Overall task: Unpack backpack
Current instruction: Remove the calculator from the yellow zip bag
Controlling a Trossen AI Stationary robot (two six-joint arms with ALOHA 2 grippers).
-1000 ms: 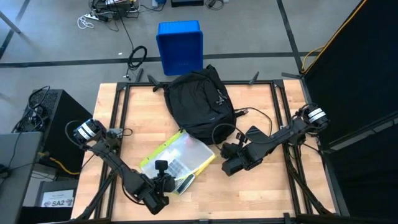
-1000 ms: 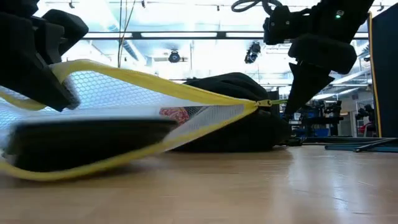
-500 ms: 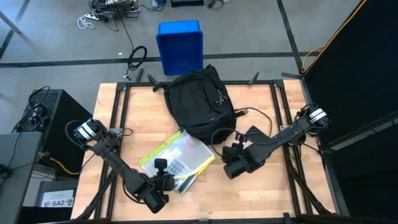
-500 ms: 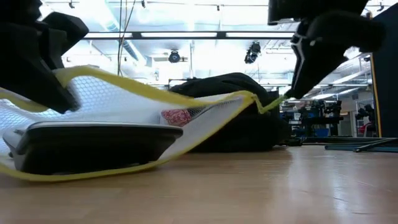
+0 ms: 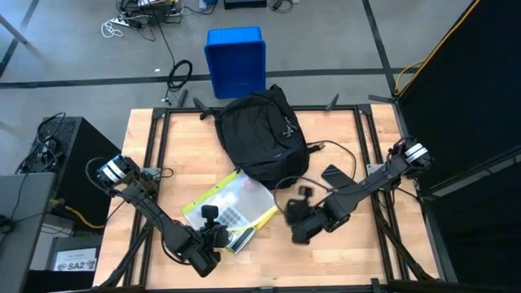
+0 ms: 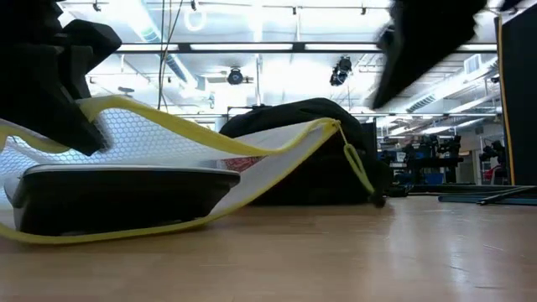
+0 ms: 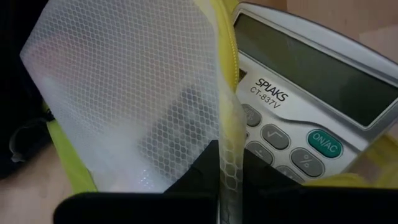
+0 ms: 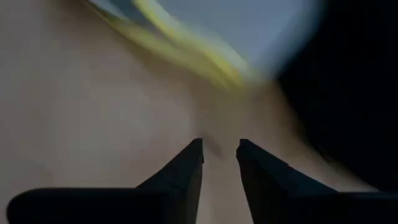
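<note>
On the wooden tabletop (image 5: 342,130), backpack (image 5: 259,134) at twelve o'clock; left gripper (image 5: 213,236) clamps the mesh pouch (image 5: 232,203), right gripper (image 5: 295,230) empty, jaws slightly apart. Next, empty the pouch.

A translucent white honeycomb mesh, edged in yellow, is shown by the pouch (image 5: 232,209) pinched in the left gripper (image 5: 213,238). A grey face, dark display and teal ON/AC key are borne by the calculator (image 7: 298,106) inside it. Plain black is worn by the backpack (image 5: 259,134) beyond.

A blue bin (image 5: 235,60) stands on the floor just beyond the table (image 5: 350,248) — on the tabletop lies a yellow-edged mesh pouch (image 5: 232,208) holding a calculator (image 7: 298,118).
</note>
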